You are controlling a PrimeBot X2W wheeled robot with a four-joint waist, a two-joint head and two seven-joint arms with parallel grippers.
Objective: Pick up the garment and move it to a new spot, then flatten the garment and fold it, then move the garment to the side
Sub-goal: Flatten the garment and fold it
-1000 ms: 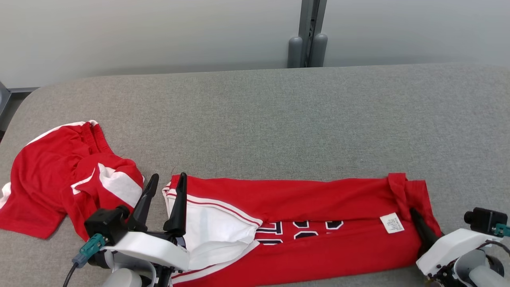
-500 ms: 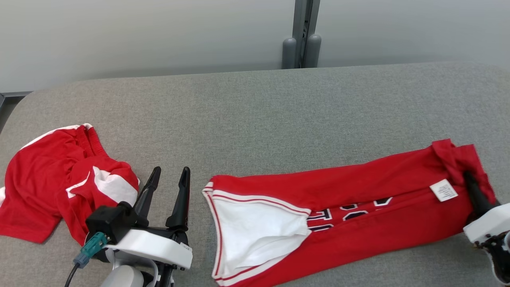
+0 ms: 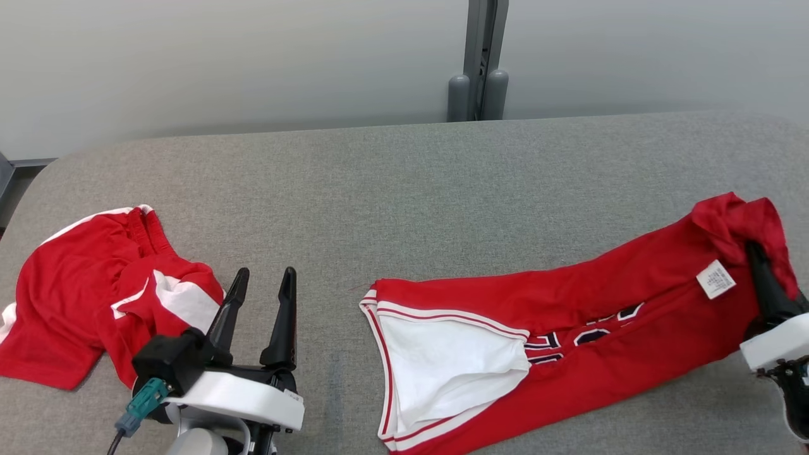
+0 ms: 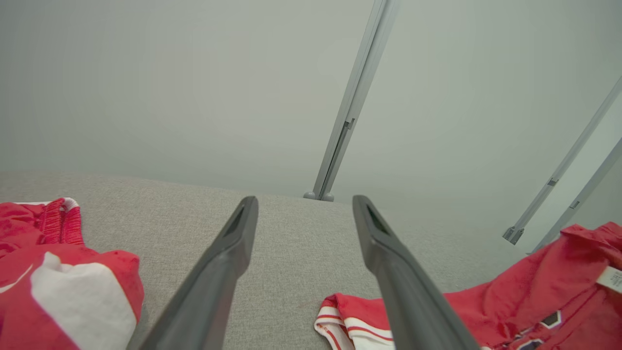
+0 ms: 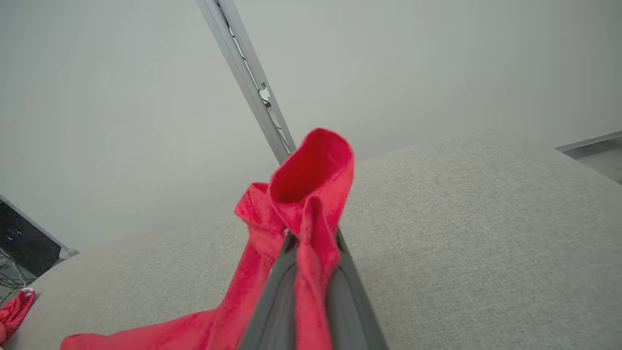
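The garment [image 3: 569,328] is a red jersey with white trim and dark lettering, folded into a long band across the grey table [image 3: 404,189], slanting up to the right. My right gripper [image 3: 758,265] is shut on its right end, which bunches above the fingertips [image 5: 313,233]. A white label [image 3: 716,279] lies near that end. My left gripper [image 3: 262,284] stands open at lower left, apart from the jersey's white-trimmed left end [image 4: 350,325], with bare table between its fingers.
A second red and white garment [image 3: 95,297] lies crumpled at the table's left edge, just left of my left gripper. A grey post [image 3: 480,63] rises behind the table's far edge against a pale wall.
My right gripper has dragged the jersey to the right and lifted its right end. The jersey's left end has slid away from my left gripper, which stayed open and nearly still.
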